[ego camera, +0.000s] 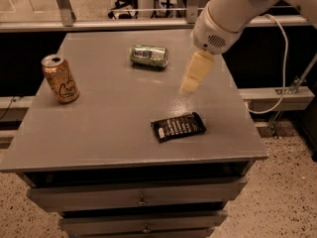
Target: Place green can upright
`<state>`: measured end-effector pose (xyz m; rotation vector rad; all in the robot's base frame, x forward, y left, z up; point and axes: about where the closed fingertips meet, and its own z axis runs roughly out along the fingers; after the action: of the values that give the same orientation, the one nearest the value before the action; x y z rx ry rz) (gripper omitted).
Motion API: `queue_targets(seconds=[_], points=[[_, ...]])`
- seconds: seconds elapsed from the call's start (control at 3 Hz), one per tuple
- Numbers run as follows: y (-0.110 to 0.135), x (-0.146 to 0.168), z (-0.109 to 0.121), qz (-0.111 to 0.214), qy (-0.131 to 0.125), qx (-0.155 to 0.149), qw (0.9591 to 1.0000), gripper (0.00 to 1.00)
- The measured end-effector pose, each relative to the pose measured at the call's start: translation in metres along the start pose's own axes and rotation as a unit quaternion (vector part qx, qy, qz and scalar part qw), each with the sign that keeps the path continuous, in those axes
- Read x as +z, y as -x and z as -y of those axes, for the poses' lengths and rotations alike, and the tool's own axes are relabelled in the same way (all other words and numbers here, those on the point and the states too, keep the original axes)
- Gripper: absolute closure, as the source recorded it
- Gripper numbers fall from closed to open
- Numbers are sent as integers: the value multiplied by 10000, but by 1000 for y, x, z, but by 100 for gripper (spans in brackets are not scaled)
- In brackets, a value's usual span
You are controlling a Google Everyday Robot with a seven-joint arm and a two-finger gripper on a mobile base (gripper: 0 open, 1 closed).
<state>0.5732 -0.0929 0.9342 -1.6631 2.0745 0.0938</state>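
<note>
The green can [149, 56] lies on its side at the back middle of the grey table [114, 128], its long axis running left to right. It has a green-and-white mottled label and silver ends. My gripper [190, 82] hangs from the white arm [233, 9] that reaches in from the upper right. It is above the table, to the right of the green can and a little nearer, not touching it.
An orange-gold can [60, 78] with script lettering stands upright near the left edge. A black snack packet [178, 127] lies flat toward the front right. Drawers [141, 200] sit under the tabletop. A white cable [282, 68] hangs off to the right.
</note>
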Motion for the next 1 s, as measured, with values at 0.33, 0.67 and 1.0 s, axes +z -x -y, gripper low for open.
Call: queue_targets(seconds=[0.33, 0.67, 1.0], points=[[40, 45, 34, 241, -9, 153, 9996, 0], [40, 45, 34, 240, -9, 153, 9996, 0], [48, 50, 44, 495, -123, 231, 9984, 0]])
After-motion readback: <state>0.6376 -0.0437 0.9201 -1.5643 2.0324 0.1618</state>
